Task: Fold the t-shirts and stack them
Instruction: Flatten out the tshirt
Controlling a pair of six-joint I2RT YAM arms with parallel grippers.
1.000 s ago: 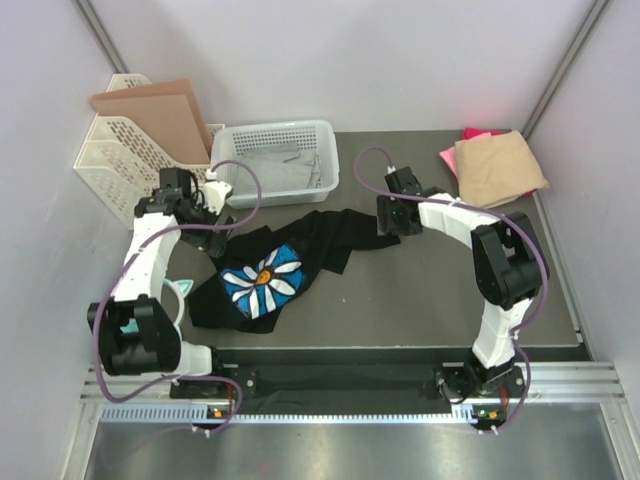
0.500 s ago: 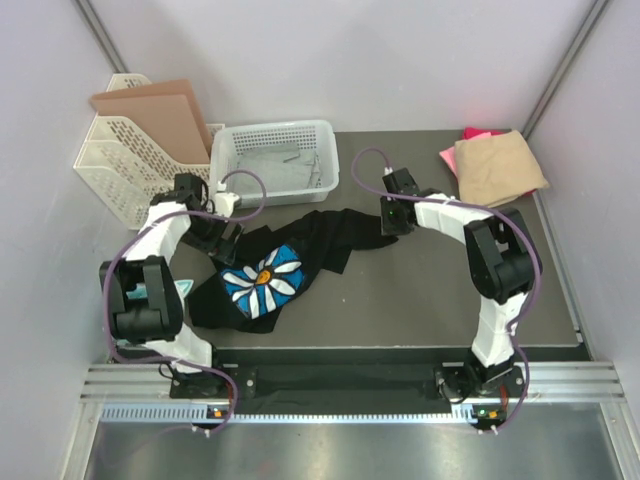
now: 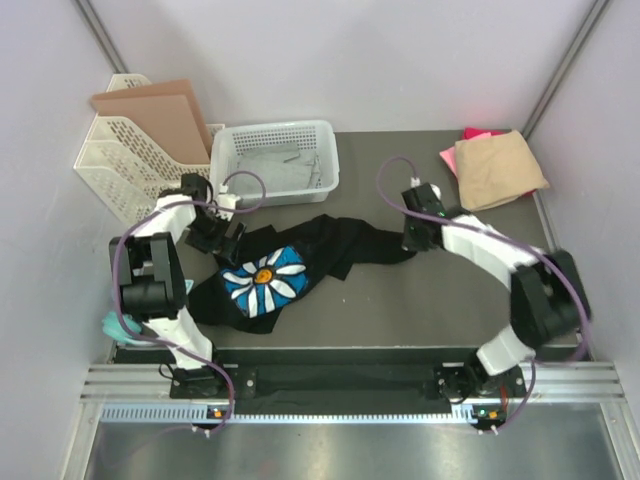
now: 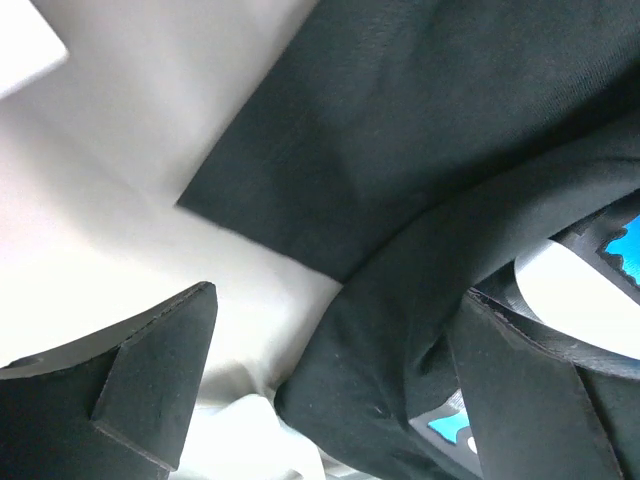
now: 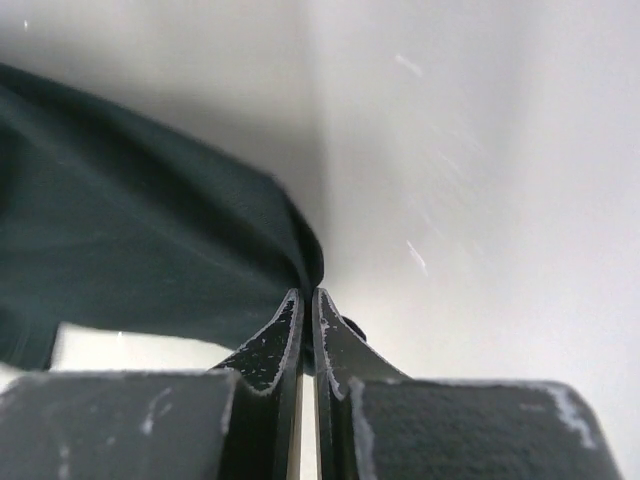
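Reaching low across the table (image 3: 450, 300), the right arm is bent at the elbow and its gripper (image 3: 414, 243) is pinched tight on the right-hand edge of the black t-shirt (image 3: 310, 235), which is laid crumpled mid-table. The left gripper (image 3: 222, 238) is held spread wide at the shirt's left edge.

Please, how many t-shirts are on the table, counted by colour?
black t-shirt: 1
tan t-shirt: 1
pink t-shirt, mostly hidden under the tan one: 1
Total: 3
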